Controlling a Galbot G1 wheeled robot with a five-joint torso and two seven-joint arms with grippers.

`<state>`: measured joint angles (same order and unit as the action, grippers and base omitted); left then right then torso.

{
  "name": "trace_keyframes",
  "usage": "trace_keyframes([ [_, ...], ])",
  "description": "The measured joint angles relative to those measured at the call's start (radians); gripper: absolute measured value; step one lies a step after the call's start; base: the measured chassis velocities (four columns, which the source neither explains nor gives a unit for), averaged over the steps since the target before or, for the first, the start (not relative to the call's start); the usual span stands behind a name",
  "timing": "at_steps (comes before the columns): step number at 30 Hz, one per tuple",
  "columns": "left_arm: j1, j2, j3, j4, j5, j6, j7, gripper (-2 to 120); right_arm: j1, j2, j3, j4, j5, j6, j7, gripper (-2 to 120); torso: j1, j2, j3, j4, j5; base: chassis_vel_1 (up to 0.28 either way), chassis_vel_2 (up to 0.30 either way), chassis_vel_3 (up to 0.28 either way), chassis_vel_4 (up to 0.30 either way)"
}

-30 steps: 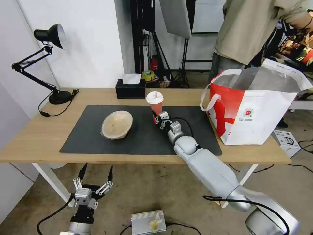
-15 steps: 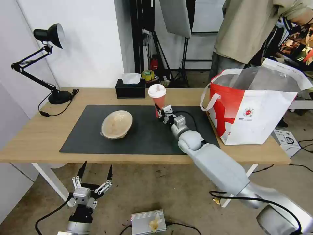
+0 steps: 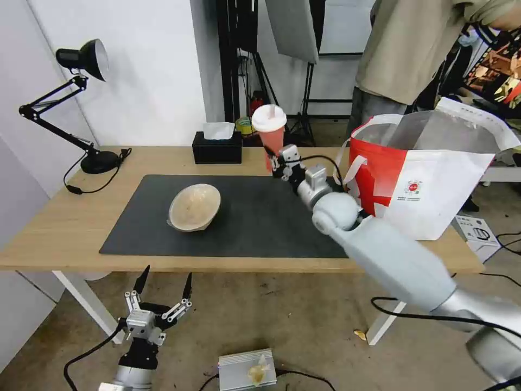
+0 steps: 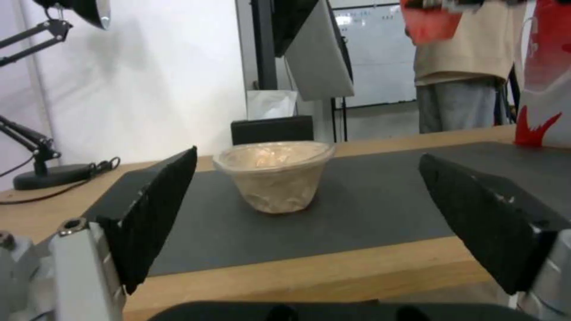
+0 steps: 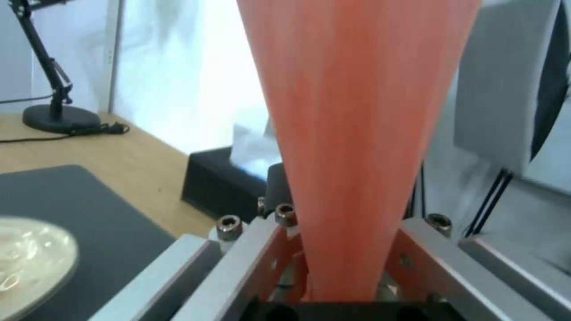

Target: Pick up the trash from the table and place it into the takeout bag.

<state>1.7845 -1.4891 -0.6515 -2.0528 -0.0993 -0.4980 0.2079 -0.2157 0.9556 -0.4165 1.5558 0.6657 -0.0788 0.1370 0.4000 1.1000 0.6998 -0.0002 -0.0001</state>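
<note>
My right gripper [image 3: 278, 161] is shut on the orange-red cup [image 3: 271, 134] with a white lid, holding it upright in the air above the back of the table [image 3: 65, 217], left of the takeout bag [image 3: 429, 184]. In the right wrist view the cup [image 5: 357, 133] rises between the fingers [image 5: 250, 249]. The beige stained bowl [image 3: 194, 207] sits on the dark grey mat [image 3: 255, 228]; the left wrist view shows this bowl [image 4: 272, 174] too. My left gripper [image 3: 163, 290] is open in front of the table's front edge.
A black tissue box [image 3: 217, 146] stands at the back of the table. A black desk lamp [image 3: 81, 108] is at the far left with its cord. A person stands behind the bag. A metal box [image 3: 247, 369] lies on the floor.
My right gripper has lifted the cup off the mat and carried it up, back and slightly right toward the bag. The left arm has barely moved.
</note>
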Motion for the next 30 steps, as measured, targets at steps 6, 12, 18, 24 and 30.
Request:
trace_keyframes([
  [6,-0.002,0.014,0.0,-0.005,-0.002,0.0,0.001,100,0.146,-0.109,-0.055,0.047,0.062,-0.067,-0.062,3,0.0,0.0,0.0,0.0004,0.0002,0.0,0.0,0.0,0.0],
  [12,-0.002,0.022,0.002,-0.008,-0.004,0.0,0.004,100,0.286,-0.211,-0.096,0.097,0.092,-0.213,-0.14,3,0.0,0.0,0.0,0.0001,0.0007,0.0,0.0,0.0,0.0],
  [18,-0.006,0.027,0.009,-0.008,-0.004,0.0,0.004,100,0.398,-0.279,-0.127,0.107,0.119,-0.273,-0.186,3,0.0,0.0,0.0,0.0002,0.0004,0.0,0.0,0.0,0.0],
  [24,-0.012,0.016,0.033,-0.005,0.0,0.0,0.006,100,0.518,-0.37,-0.183,0.091,0.131,-0.309,-0.267,3,0.0,0.0,0.0,0.0003,0.0005,0.0,0.0,0.0,0.0],
  [30,-0.009,0.015,0.053,-0.014,0.006,-0.001,0.012,100,0.588,-0.44,-0.228,0.053,0.063,-0.317,-0.35,3,0.0,0.0,0.0,0.0002,0.0004,0.0,0.0,0.0,0.0],
])
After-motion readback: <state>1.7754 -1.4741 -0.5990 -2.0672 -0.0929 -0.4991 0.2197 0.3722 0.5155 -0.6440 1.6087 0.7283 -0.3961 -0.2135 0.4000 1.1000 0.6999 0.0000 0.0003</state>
